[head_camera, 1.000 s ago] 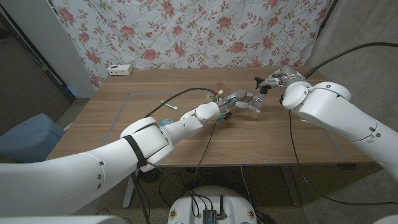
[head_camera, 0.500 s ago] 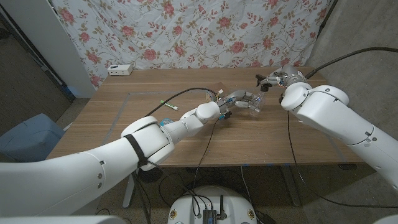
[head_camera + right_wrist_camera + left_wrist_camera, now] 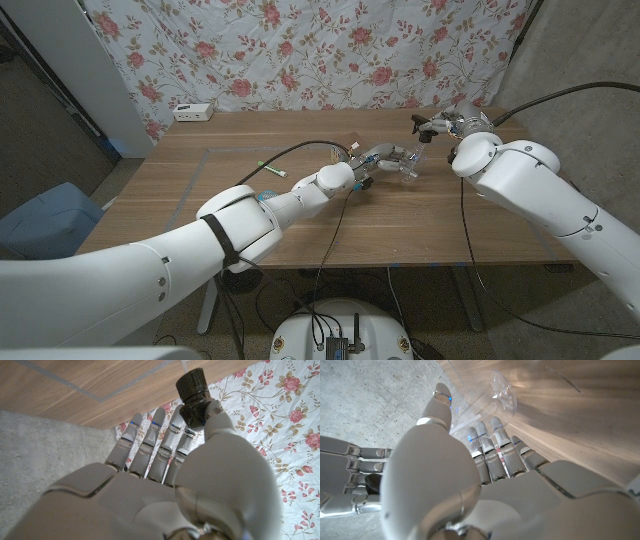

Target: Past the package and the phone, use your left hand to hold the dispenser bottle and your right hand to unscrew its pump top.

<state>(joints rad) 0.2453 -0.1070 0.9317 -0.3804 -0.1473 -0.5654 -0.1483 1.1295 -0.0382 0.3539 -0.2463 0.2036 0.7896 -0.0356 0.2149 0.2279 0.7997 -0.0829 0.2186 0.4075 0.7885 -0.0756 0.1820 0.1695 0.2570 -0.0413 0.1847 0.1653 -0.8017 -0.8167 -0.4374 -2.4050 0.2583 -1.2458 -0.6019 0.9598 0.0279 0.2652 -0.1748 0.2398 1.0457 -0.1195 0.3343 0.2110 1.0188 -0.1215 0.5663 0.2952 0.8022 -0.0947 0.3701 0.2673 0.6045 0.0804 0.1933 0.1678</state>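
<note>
At a wooden counter backed by a rose-print cloth, the robot's left hand grips a clear dispenser bottle a little past the centre of the counter, toward three o'clock. The left wrist view shows the fingers wrapped round the transparent bottle, thumb along its side, with the wood grain showing through the plastic.

The right hand hovers just beside the bottle, at about two o'clock from it, holding the black pump top apart from the bottle, its nozzle pointing toward nine o'clock. In the right wrist view the dark ribbed collar of the pump top sits pinched between the thumb and the fingers (a pale tube juts from its far end).

A green pen-like item lies at about nine o'clock from the left hand, well apart from it, and a white power strip rests at the counter's far edge toward eleven o'clock. A black cable arcs along the left forearm. A blue seat stands on the floor off the counter's nine-o'clock side.
</note>
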